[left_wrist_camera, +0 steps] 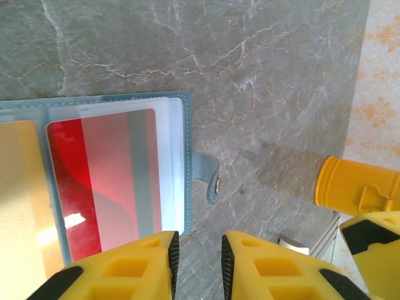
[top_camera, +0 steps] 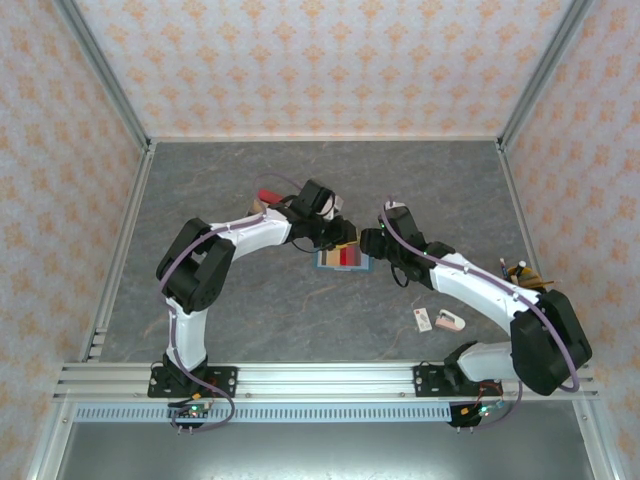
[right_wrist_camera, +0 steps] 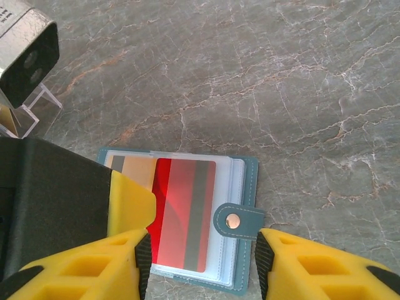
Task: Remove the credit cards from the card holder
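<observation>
card holder (top_camera: 328, 259): lying open and flat on the grey tabletop (top_camera: 250, 300), about mid-table, right between the two grippers; teal cover, clear sleeves facing up

red card (right_wrist_camera: 181, 206): sitting inside the top clear sleeve, not pulled out at all; a yellowish card (right_wrist_camera: 139, 170) is in the sleeve next to it

snap strap (right_wrist_camera: 234, 220): sticks out over the holder's edge, unfastened, curling up

left gripper (left_wrist_camera: 198, 250): jaws almost together, just a thin gap with bare tabletop showing through, nothing held; one fingertip (left_wrist_camera: 170, 249) overlaps the holder's edge near the red card's corner, can't tell if it's actually pressing on it

right gripper (right_wrist_camera: 201, 262): jaws wide apart, nothing in them; they straddle the strap side of the holder, above it

extras: clear tray (top_camera: 266, 199) behind the left arm; small white tag (top_camera: 422, 319) and a pinkish lump (top_camera: 450, 321) near the right arm, well apart from the holder
</observation>
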